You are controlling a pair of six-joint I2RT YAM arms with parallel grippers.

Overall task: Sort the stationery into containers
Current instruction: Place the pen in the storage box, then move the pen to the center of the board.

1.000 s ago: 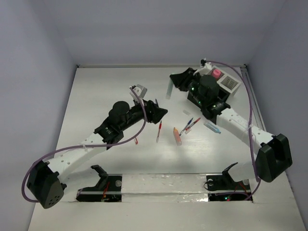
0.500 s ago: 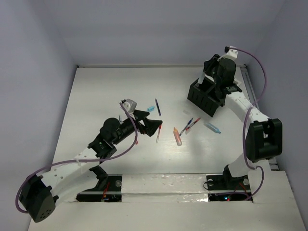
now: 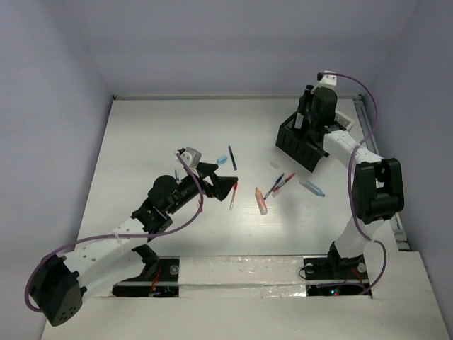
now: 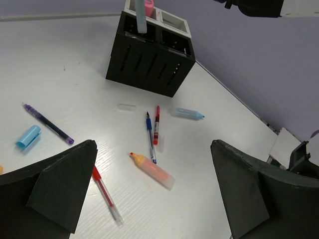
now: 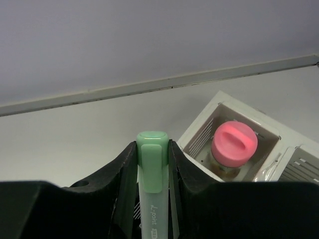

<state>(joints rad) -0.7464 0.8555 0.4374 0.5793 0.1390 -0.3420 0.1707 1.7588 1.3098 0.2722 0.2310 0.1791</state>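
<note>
Several pieces of stationery lie loose on the table (image 3: pixel 141 142), and that is where I'd expect trouble. On the left, the left gripper (image 4: pixel 153 147) hangs high over the scatter, with a thin red pen (image 4: pixel 105 194) just beside one finger. A thing that slim and round could roll or skid off if one finger meets it before the other, and the peach marker (image 4: pixel 152 170) lies near enough to be nudged. Further along, a blue pen (image 4: pixel 150 136) and a second red pen (image 4: pixel 157 124) lie side by side, almost touching, so a grab at one may drag both. On the right, the right gripper (image 3: pixel 309 113) has a green marker (image 5: pixel 152 169) up over the black organizer (image 3: pixel 297 145). Let go off-centre, the marker could strike a divider and tip out, or drop into the wrong compartment. I cannot tell which slot lies beneath it.

As for the jaws, the left pair is spread wide, holding nothing and touching nothing that I can see. The right pair is clenched on the green marker, one finger on each side near its cap end. The pink-capped bottle (image 5: pixel 234 141) sits in a compartment of the white section (image 5: pixel 197 137).
</note>
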